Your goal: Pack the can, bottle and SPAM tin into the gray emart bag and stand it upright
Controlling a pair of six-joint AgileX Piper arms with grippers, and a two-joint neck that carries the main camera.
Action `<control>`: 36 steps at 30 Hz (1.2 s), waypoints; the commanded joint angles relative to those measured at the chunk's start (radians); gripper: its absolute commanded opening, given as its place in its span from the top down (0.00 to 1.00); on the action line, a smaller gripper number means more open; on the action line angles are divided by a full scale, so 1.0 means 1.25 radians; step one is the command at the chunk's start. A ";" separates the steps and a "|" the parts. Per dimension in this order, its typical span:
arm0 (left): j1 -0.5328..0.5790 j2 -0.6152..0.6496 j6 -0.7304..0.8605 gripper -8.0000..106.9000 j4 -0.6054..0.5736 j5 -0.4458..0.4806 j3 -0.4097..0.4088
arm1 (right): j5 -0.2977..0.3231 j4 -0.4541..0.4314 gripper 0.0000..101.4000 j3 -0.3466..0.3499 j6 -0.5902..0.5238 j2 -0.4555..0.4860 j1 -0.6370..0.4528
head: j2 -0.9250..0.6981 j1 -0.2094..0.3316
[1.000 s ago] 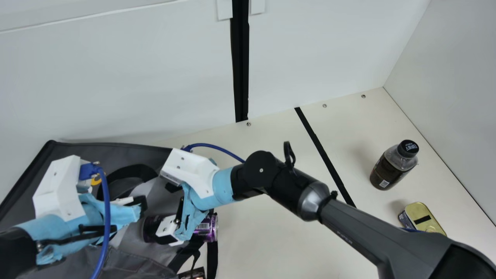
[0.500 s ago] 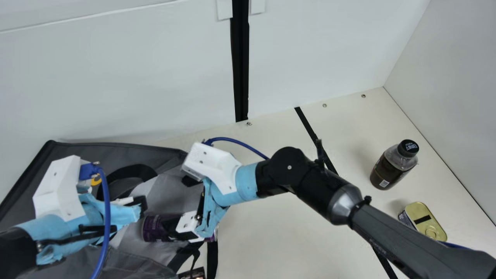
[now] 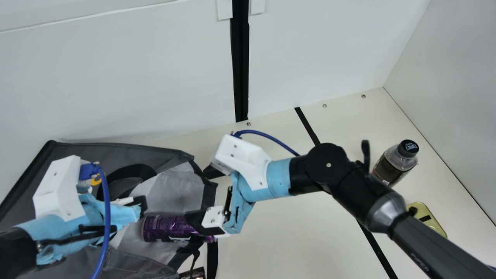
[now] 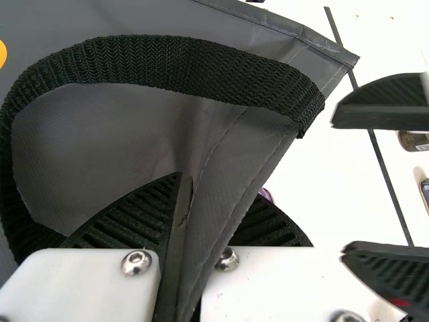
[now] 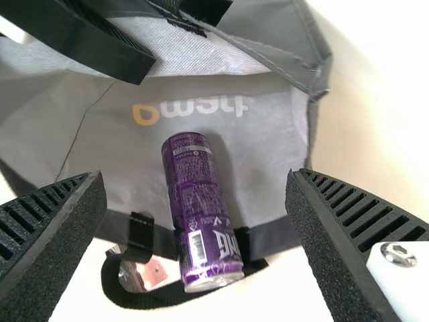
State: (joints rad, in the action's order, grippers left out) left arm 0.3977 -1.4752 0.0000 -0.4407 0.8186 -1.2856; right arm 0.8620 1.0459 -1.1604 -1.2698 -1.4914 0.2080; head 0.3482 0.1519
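My left gripper point(image 3: 140, 204) is over the gray emart bag point(image 3: 176, 190); in the left wrist view my left gripper point(image 4: 213, 201) is shut on the edge of the bag point(image 4: 231, 168), beside its black handle. The purple can point(image 3: 164, 228) lies in the bag's opening, one end past the rim. My right gripper point(image 3: 203, 197) stands open at that opening; in the right wrist view the can point(image 5: 198, 201) lies beyond the spread fingers of my right gripper point(image 5: 194, 180), not held. The bottle point(image 3: 392, 166) stands at the right, the SPAM tin point(image 3: 436, 224) nearer, partly behind the right arm.
A strap loop hangs from the bag's rim over the cream table point(image 3: 267, 240). A small dark object point(image 3: 193, 273) lies at the main view's lower edge. White walls rise behind and at the right. The right arm crosses above the table.
My right gripper has drawn back rightward from the can, with its fingers apart, uncovering more of the can and the bag's lining. The left arm and the can have kept their places.
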 commanded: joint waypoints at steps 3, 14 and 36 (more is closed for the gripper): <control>0.000 0.000 0.000 1.00 0.000 0.000 0.000 | 0.028 -0.002 0.06 0.009 -0.007 0.027 -0.035 | 0.001 0.018; 0.000 0.000 0.000 1.00 0.000 0.000 0.000 | 0.090 -0.021 0.06 0.026 -0.022 0.092 -0.132 | 0.001 0.018; 0.000 0.000 0.000 1.00 0.000 0.000 0.000 | 0.136 -0.088 0.06 0.035 0.016 0.188 -0.323 | 0.001 0.018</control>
State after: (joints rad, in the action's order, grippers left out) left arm 0.3977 -1.4752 0.0000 -0.4407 0.8186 -1.2856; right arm 1.0332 0.9362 -1.1139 -1.2559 -1.2597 -0.1838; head 0.3482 0.1519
